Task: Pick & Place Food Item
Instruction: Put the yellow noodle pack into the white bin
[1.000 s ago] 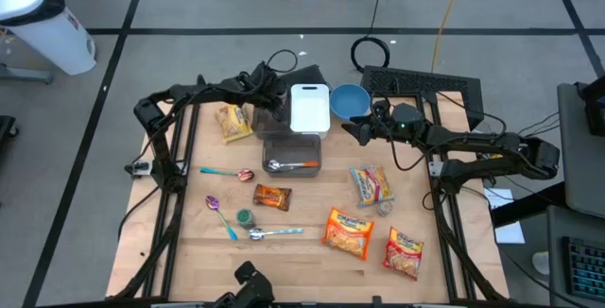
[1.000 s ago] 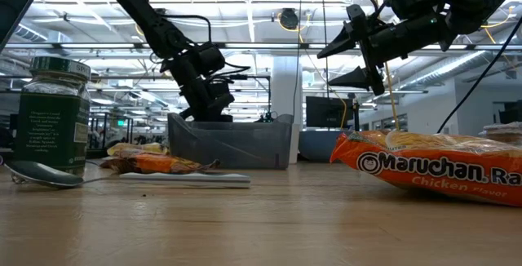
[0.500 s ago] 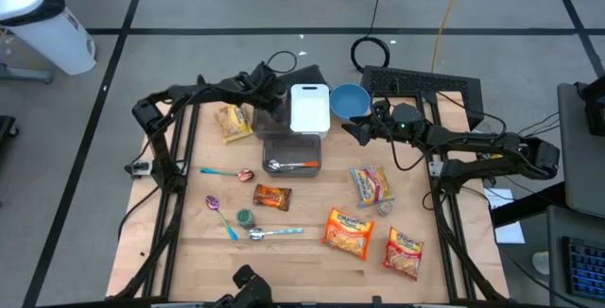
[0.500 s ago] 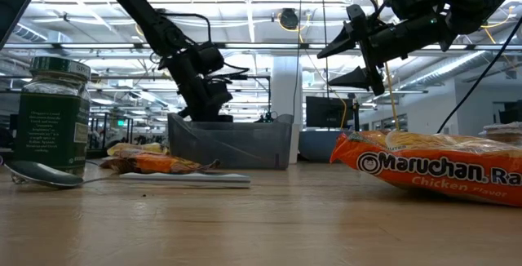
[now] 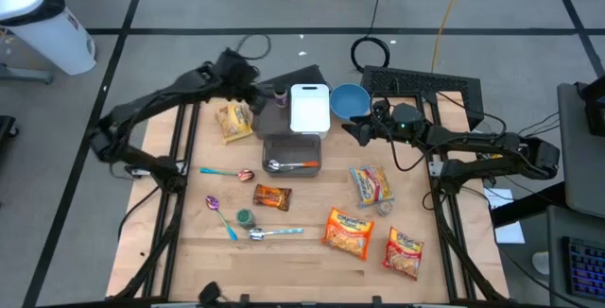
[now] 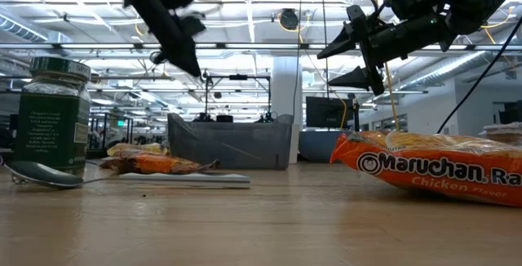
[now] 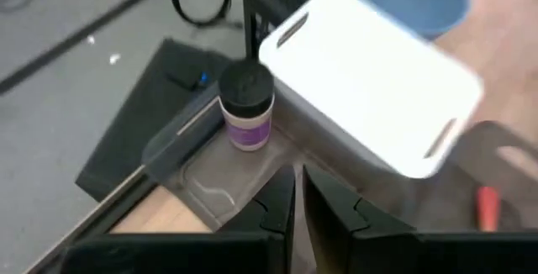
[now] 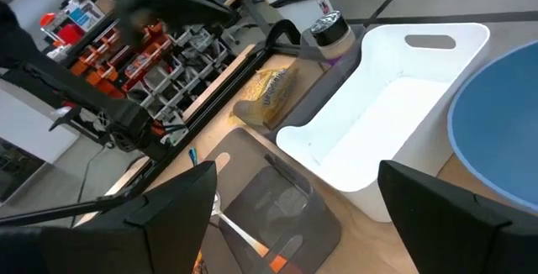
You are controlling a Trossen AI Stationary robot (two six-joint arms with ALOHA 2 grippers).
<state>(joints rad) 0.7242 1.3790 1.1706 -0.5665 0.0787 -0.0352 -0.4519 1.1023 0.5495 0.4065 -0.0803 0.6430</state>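
Left gripper (image 5: 253, 89) is raised at upper left of the high view, fingers nearly together, gripping nothing, above a small purple-labelled jar with black lid (image 7: 247, 106) standing in a clear container beside the white rectangular plastic tub (image 5: 309, 109). Right gripper (image 5: 352, 129) hangs with fingers wide apart, empty, near the blue round bowl (image 5: 349, 100). Grey plastic container (image 5: 291, 152) sits mid-worktop with a spoon inside; orange ramen packet (image 5: 349, 231) lies at lower centre-right.
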